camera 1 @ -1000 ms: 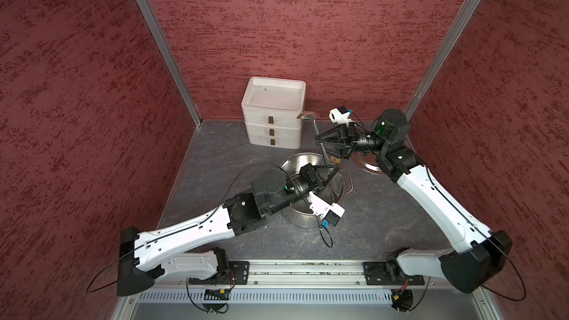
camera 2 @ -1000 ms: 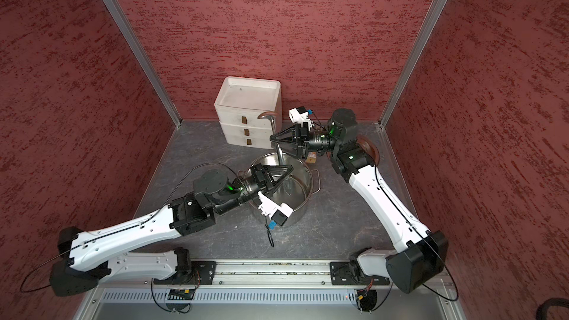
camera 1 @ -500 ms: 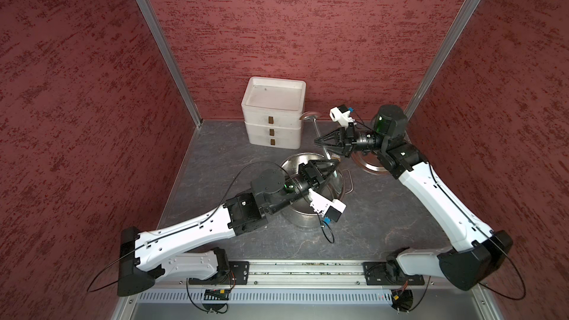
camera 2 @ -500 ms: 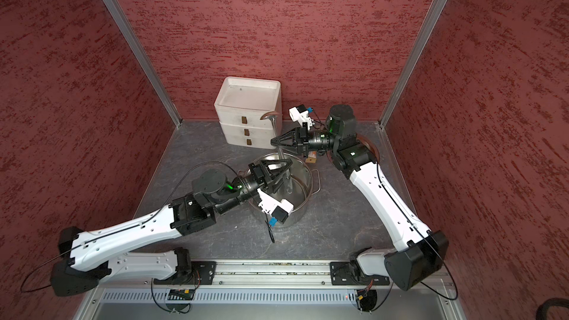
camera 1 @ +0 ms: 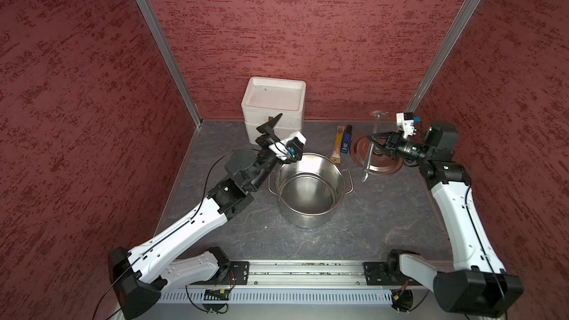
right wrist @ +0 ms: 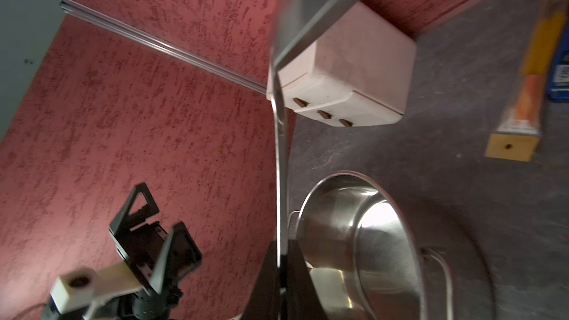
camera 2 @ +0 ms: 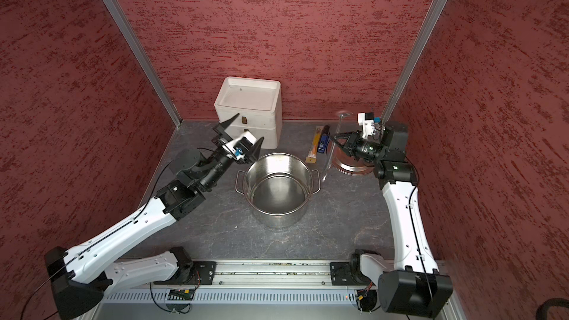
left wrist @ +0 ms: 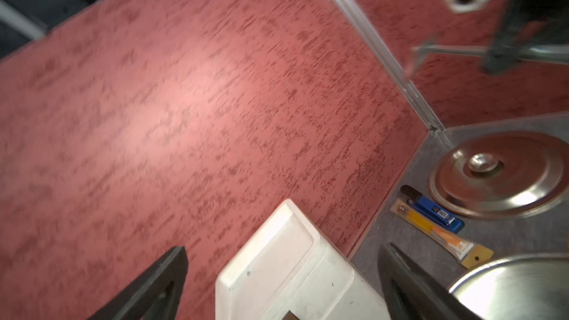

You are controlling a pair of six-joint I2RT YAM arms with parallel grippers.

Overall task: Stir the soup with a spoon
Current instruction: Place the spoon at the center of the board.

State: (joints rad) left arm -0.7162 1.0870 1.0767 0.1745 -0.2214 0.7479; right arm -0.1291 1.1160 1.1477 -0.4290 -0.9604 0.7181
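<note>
Both grippers have left the mouth of the stainless-steel stockpot (camera 1: 308,218), where they met a second ago. The left gripper (camera 2: 250,127) has drawn back to the pot's left, in front of the white drawer box (camera 1: 274,100), its jaws spread wide with nothing between them. The right gripper (camera 1: 372,144) has swung to the pot's right and hangs above the round steel lid (camera 1: 388,168), jaws closed on the spoon (camera 1: 367,161). On the grey table (camera 1: 369,226) the stockpot stands upright near the middle, open and shiny inside, with no liquid visible. The drawer box stands behind it against the back wall. The lid lies flat, knob up, near the right rear corner, apart from the pot. The long slim spoon is off the table: the jaws pinch its thin handle partway along, and the right wrist view shows the handle rising from between the closed jaws to the bowl. In both top views the bowl end is blurred and points toward the back wall, while the handle's free end reaches forward past the lid's edge, toward the gap between the lid and the pot's right loop handle. Between pot and lid, nearer the wall, lie an orange-yellow stick in a clear wrapper (camera 1: 337,146) and, just beside it, a blue lighter (camera 1: 346,143).
</note>
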